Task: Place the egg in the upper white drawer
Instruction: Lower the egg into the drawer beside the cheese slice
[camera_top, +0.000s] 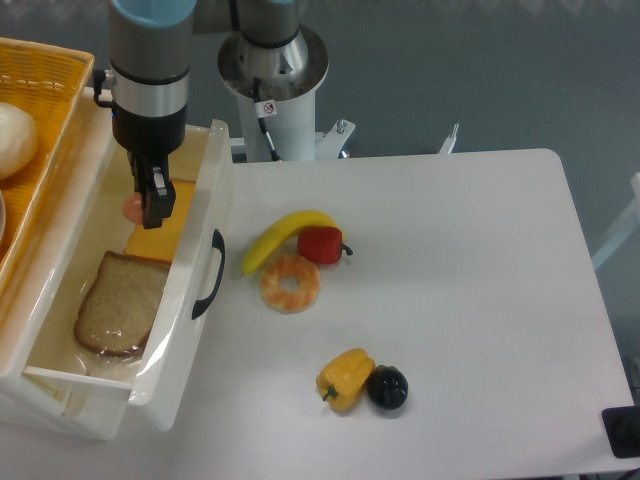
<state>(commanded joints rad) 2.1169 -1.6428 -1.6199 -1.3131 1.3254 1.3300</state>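
Observation:
The upper white drawer (205, 215) stands open at the left, with a black curved handle on its front. My gripper (150, 205) reaches down into the back of the drawer. The salmon-pink egg (133, 207) shows at the left side of the fingers, well above the drawer's floor. Only a small part of it shows; the finger hides the rest. I cannot tell whether the jaws still hold the egg or stand apart from it.
In the drawer lie a bread slice (120, 303) and a yellow cheese slice (165, 232). A yellow wicker basket (40, 70) with a white ball (14, 138) is above left. On the table: banana (283, 235), red pepper (320, 244), doughnut (291, 283), yellow pepper (345, 378), black fruit (387, 387).

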